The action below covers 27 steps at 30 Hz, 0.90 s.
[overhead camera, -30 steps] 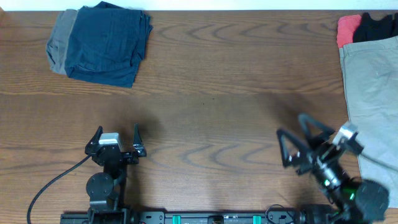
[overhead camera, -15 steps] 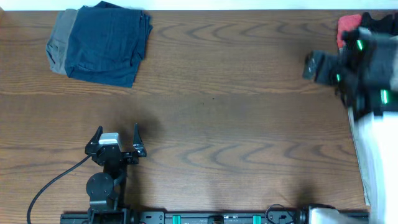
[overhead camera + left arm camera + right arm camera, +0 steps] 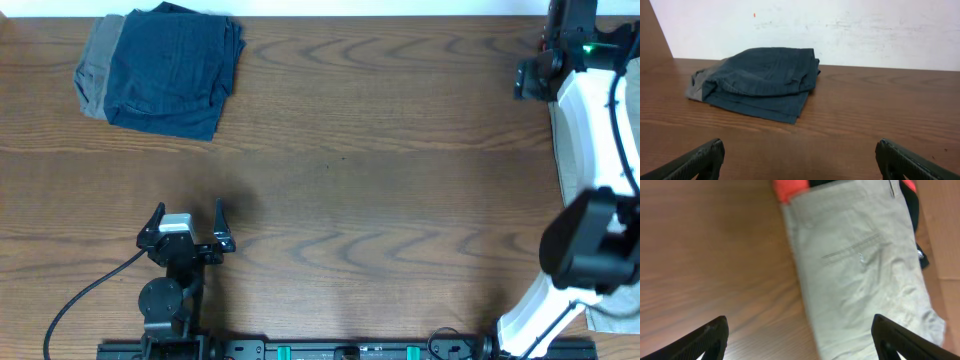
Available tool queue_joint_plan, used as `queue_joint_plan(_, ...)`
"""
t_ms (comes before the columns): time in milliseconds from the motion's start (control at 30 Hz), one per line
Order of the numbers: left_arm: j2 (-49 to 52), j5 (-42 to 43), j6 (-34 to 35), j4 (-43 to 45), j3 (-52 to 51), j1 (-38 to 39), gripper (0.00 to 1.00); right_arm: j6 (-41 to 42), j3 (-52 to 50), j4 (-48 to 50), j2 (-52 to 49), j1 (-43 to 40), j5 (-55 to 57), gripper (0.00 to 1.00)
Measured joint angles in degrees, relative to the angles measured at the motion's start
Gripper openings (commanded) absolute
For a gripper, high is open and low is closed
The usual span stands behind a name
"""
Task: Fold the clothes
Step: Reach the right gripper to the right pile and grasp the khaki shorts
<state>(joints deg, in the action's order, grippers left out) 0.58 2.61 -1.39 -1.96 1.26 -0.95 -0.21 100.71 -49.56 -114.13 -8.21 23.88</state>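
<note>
A folded pile of navy and grey clothes [image 3: 160, 72] lies at the table's far left; it also shows in the left wrist view [image 3: 760, 80]. Khaki-beige shorts [image 3: 862, 270] lie flat at the table's right edge, with a red piece [image 3: 790, 187] and a black piece [image 3: 914, 210] beyond them. In the overhead view the shorts [image 3: 565, 150] are mostly hidden by the right arm. My right gripper [image 3: 800, 340] is open above the shorts' left edge, at the far right of the table [image 3: 545, 70]. My left gripper [image 3: 187, 222] is open and empty, raised near the front edge.
The wooden table [image 3: 380, 150] stretches between the two piles. A white wall [image 3: 840, 25] stands behind the navy pile. A black cable [image 3: 80, 295] runs from the left arm's wrist to the front left.
My right arm has swung from the front right of the table up to the far right, over the khaki shorts. The left arm has not moved.
</note>
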Motion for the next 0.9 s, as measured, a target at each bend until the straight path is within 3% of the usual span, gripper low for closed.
queue_joint_plan(267,0.0,0.02,0.0,0.0,0.0,0.0,0.98,-5.25,0.0,5.79,-12.15,-4.09,7.28,0.93)
queue_joint_plan(567,0.0,0.0,0.0,0.0,0.0,0.0,0.98,-6.86,0.02,10.01,-18.34,-6.21,10.29,0.91)
queue_joint_plan(667,0.0,0.02,0.0,0.0,0.0,0.0,0.98,-7.32,0.09,10.93,-18.6,-6.69,10.51,0.78)
queue_joint_plan(700,0.0,0.0,0.0,0.0,0.0,0.0,0.98,-7.52,0.07,11.15,-18.73,-6.88,10.54,0.63)
queue_joint_plan(733,0.0,0.0,0.0,0.0,0.0,0.0,0.98,-7.74,0.09,11.32,-18.95,-6.88,10.54,0.56)
queue_joint_plan(900,0.0,0.02,0.0,0.0,0.0,0.0,0.98,-7.65,0.09,12.26,-19.76,-6.86,10.43,0.54)
